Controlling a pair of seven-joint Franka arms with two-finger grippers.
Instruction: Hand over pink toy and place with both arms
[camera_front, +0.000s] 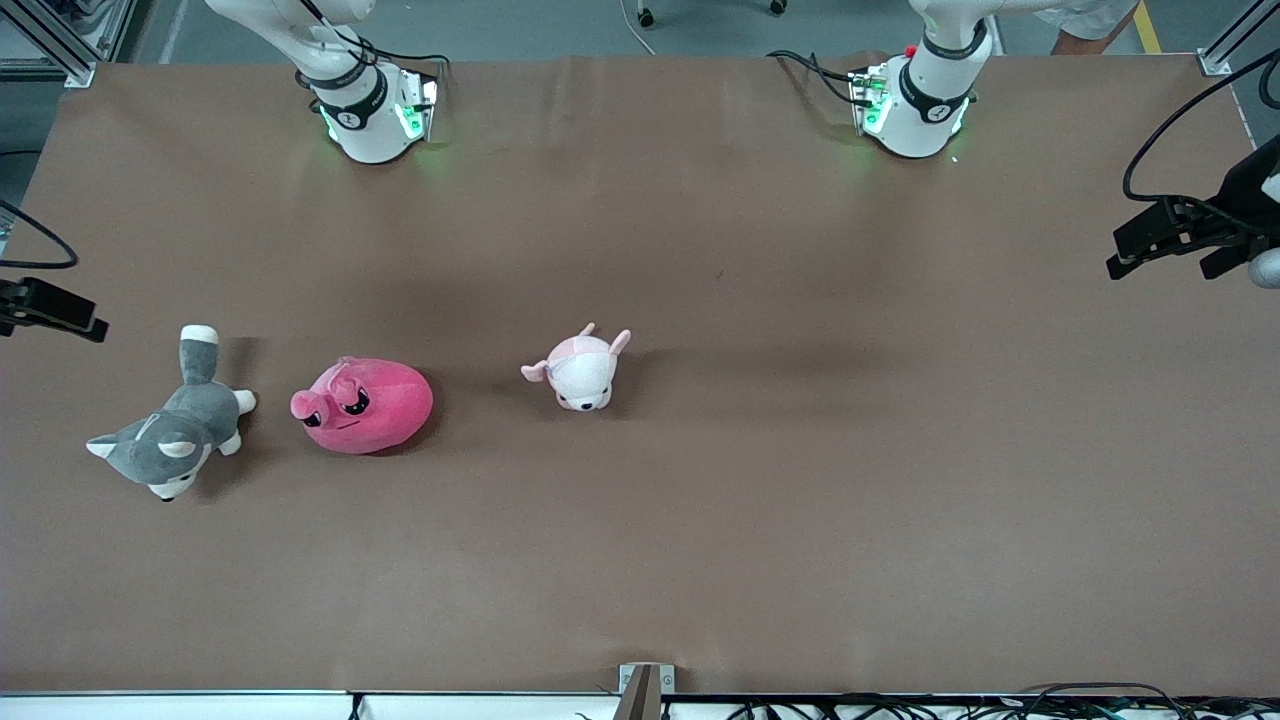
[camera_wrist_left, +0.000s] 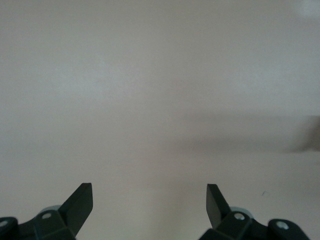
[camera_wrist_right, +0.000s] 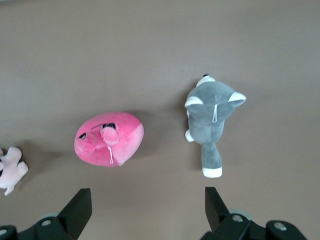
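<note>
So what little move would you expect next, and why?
Probably the right gripper lowers toward the round hot-pink plush toy. That toy lies untouched at the right arm's end of the brown table, between the grey-and-white husky plush and the pale pink puppy plush. Both grippers are open; the left gripper waits over bare table.

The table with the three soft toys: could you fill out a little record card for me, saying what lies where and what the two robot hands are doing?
pink toy: lying on the table, untouched
grey husky plush: beside the pink toy, toward the right arm's end
pale puppy plush: beside the pink toy, toward the table's middle
right hand: open, up in the air over the pink toy and husky, holding nothing
left hand: open, over bare table at the left arm's end, waiting
handover: not yet begun
</note>
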